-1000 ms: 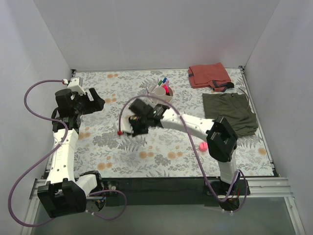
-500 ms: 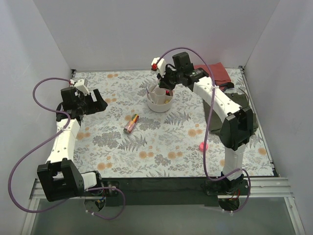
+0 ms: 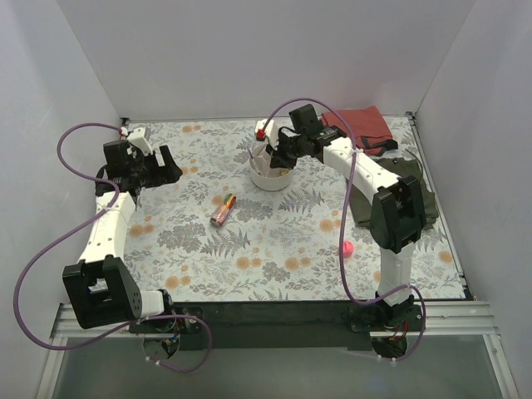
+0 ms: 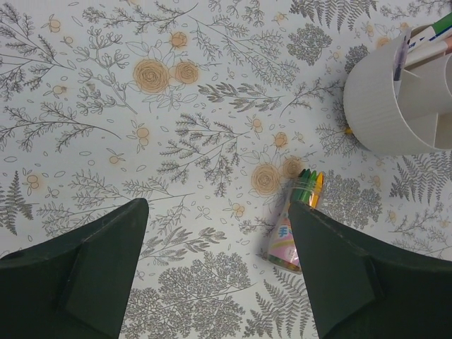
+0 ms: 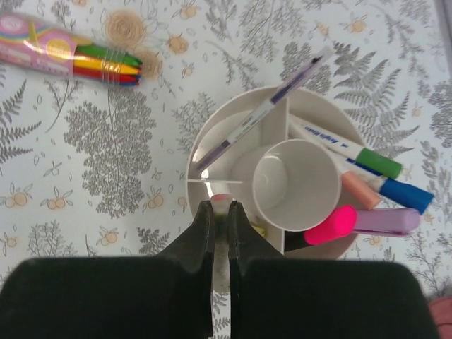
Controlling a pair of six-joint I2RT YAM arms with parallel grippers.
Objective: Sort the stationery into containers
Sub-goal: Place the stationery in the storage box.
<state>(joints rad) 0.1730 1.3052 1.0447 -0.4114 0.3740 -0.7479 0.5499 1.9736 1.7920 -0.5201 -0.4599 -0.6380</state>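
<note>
Right wrist view: my right gripper pinches a small pinkish bit over the near rim of the round white bowl; capped pens fan beyond, around its smooth central cup. My left gripper gapes wide.

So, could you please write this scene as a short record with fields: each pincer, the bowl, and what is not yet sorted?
left pincer: open, holding nothing
right pincer: over the white bowl, shut on what seems a small pinkish bit
in outer compartments: pens, pink highlighter, lilac tube
central cup: looks empty
unsorted: patterned tube, pink ball
</note>
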